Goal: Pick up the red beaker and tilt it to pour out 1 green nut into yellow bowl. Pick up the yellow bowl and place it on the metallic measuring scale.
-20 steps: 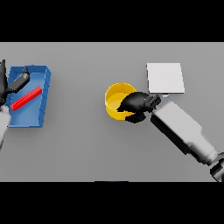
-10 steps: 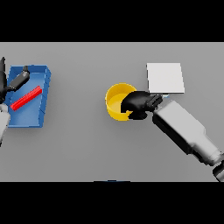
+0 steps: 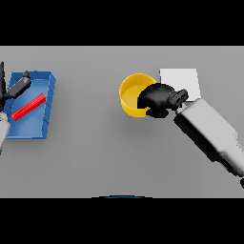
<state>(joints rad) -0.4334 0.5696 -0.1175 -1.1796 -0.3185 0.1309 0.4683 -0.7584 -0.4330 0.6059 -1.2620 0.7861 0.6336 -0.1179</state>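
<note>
The yellow bowl [image 3: 130,93] is in the middle of the head view, just left of the metallic scale [image 3: 183,81], a pale square plate. My right hand [image 3: 156,100] is shut on the bowl's right rim, fingers curled over its edge, and hides that side. No green nut shows inside the bowl. The red beaker [image 3: 28,107] lies slanted in the blue tray [image 3: 40,126] at far left. My left hand [image 3: 15,89] hovers over the tray's upper left corner, fingers relaxed and apart from the beaker.
The right forearm [image 3: 209,133] runs from the lower right edge up to the bowl. Bare grey table [image 3: 95,152] lies between the tray and the bowl.
The right hand has carried the yellow bowl up and a little to the right, closer to the scale; the bowl looks larger. The left hand and red beaker have stayed put.
</note>
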